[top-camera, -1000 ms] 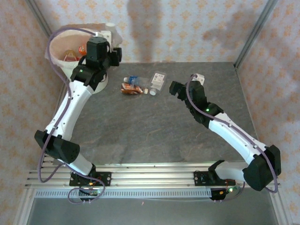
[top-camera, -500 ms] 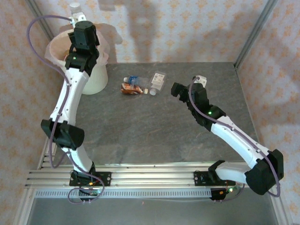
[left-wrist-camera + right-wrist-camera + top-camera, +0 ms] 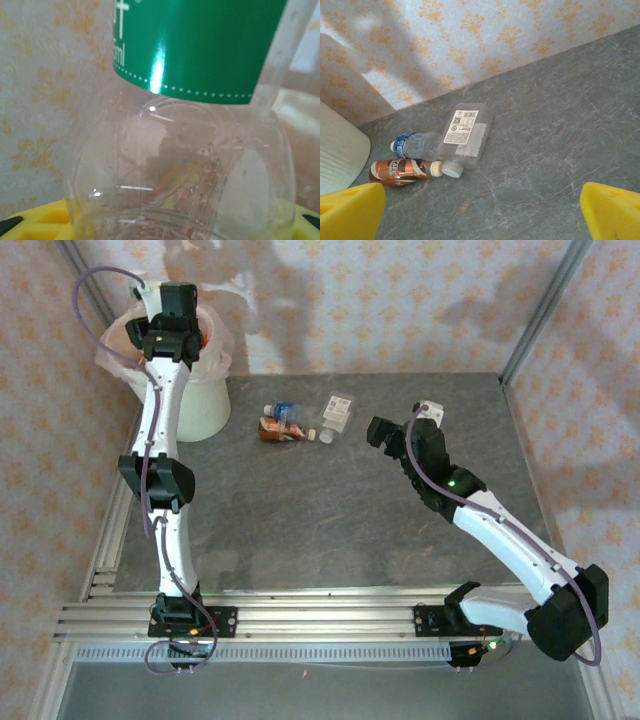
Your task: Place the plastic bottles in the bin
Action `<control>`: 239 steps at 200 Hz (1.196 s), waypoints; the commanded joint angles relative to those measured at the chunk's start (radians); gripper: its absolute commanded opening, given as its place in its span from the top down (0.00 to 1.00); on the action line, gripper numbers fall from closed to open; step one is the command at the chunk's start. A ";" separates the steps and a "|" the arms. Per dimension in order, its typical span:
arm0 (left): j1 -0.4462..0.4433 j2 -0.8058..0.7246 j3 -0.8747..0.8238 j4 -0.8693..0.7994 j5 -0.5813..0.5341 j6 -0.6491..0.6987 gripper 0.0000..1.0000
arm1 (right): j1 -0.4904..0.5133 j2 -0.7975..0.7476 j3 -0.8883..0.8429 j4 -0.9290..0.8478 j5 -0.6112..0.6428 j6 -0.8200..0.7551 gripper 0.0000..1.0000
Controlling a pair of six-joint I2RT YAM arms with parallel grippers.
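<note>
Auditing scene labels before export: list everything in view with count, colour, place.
green-labelled clear plastic bottle: 1, clear with a green label, in the left pincer
blue-labelled clear plastic bottle: 1, lying on the table right of the bin
brown-labelled crushed plastic bottle: 1, brown-orange with a white cap, just nearer than the blue one
flat clear plastic bottle with a white label: 1, white cap, right of those two
white round plastic bin: 1, pale pink liner, far left corner of the table
grey stone-look table: 1
patterned wall: cream with orange motifs, behind the table
left pincer: over the bin, shut on the green-labelled bottle
right pincer: yellow pads, open, right of the lying bottles
</note>
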 commanded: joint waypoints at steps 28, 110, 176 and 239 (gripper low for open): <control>0.036 -0.006 0.025 -0.103 -0.089 -0.110 0.20 | 0.002 -0.021 0.011 -0.022 0.001 -0.026 0.00; 0.036 -0.181 -0.050 -0.020 0.251 -0.194 0.00 | 0.000 0.109 0.082 -0.015 0.001 -0.025 0.01; 0.031 -0.545 -0.474 0.230 0.666 -0.268 0.00 | -0.045 0.440 0.371 -0.142 -0.062 0.039 0.01; -0.016 -0.820 -0.934 0.484 1.166 -0.480 0.00 | -0.087 0.777 0.674 -0.235 -0.129 0.129 0.00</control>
